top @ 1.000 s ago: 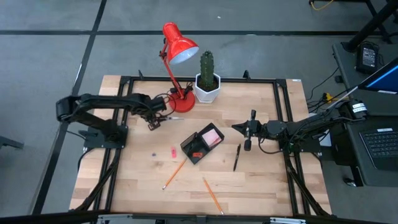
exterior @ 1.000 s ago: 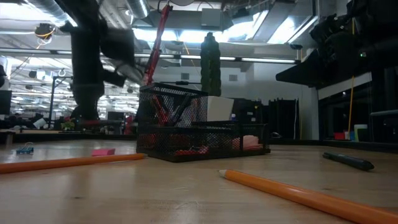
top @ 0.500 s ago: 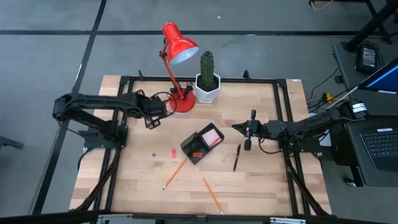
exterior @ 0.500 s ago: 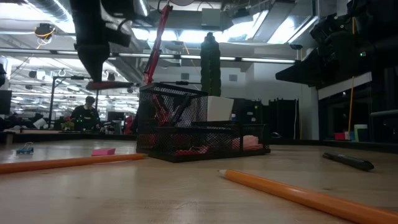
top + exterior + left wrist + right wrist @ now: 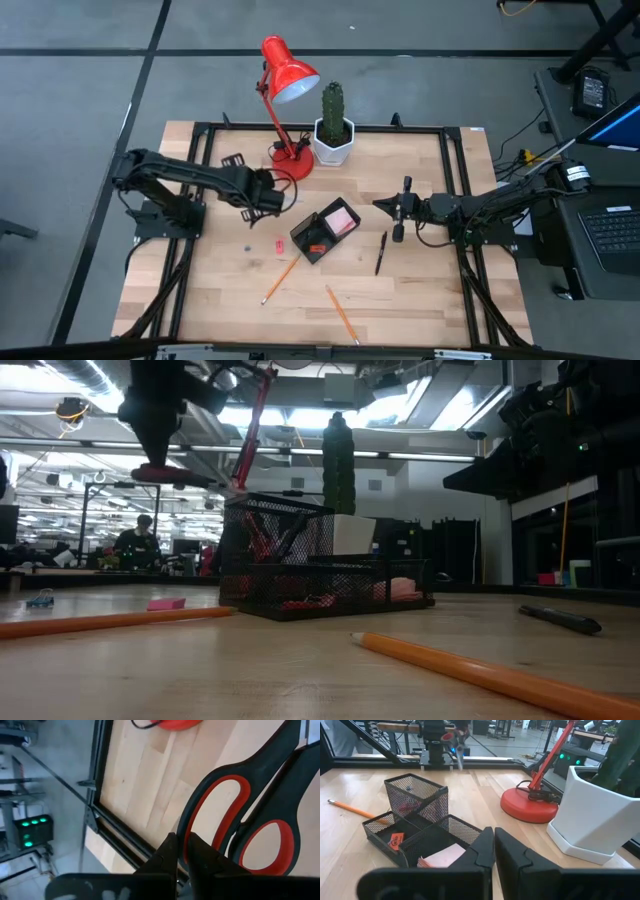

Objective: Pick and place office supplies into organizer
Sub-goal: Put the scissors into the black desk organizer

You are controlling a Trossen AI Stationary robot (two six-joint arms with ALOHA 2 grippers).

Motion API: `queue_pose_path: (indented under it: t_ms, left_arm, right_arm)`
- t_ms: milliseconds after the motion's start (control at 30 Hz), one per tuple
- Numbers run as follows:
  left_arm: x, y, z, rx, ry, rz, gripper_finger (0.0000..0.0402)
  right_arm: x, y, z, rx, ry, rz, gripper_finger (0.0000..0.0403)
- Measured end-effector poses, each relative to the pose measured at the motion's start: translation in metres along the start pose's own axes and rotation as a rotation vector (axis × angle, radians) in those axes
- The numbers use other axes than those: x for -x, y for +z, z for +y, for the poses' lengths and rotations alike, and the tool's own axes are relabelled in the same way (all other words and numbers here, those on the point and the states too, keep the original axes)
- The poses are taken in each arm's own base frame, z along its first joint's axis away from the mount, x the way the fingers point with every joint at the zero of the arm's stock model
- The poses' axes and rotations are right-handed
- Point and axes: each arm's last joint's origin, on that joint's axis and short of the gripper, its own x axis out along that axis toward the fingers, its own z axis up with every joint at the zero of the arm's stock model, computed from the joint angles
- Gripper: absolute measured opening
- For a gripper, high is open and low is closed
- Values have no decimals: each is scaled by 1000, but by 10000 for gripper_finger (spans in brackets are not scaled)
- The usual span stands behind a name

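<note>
Scissors [image 5: 235, 815] hang clamped in the closed left jaws [image 5: 268, 195], lifted off the desk [image 5: 420, 290] just left of the organizer [image 5: 325, 231], their long axis running away from the wrist. The organizer's tall mesh cup lies a short way to the right of those jaws, but the left arm is not plainly the nearer. Right jaws [image 5: 398, 210] wait shut and empty on the organizer's far side, near the pen [image 5: 381, 252]. No brand, label or legible writing shows.

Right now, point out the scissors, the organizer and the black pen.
scissors [image 5: 220, 815]: left wrist view, red-lined handle loop.
organizer [image 5: 318, 238]: high view, black tray's middle.
black pen [image 5: 381, 253]: high view, mid-barrel.
</note>
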Motion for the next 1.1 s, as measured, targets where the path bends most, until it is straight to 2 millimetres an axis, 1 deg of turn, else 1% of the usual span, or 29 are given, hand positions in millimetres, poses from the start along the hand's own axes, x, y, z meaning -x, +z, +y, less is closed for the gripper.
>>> queue_pose_path:
  t_ms: [233,367,567,800,867,933,1100]
  left_arm:
    - [22,14,-19,-61,0,-78,12]
    - [35,18,-24,-77,-3,-131,12]
    - [44,12,-33,-145,-8,-165,12]
    - [51,5,-41,-245,37,-228,12]
    - [55,2,-40,-271,32,-242,12]
    - [63,1,-33,-259,16,-271,12]
    - [92,-1,-7,-169,-12,-401,12]
  right_arm:
    - [0,0,0,0,0,1,20]
    - [0,-1,0,2,0,7,20]
    - [0,-1,0,3,0,8,20]
    - [0,-1,0,2,0,8,20]
    - [0,-1,0,2,0,8,20]
    - [0,-1,0,2,0,8,20]
    - [0,-1,0,1,0,5,20]
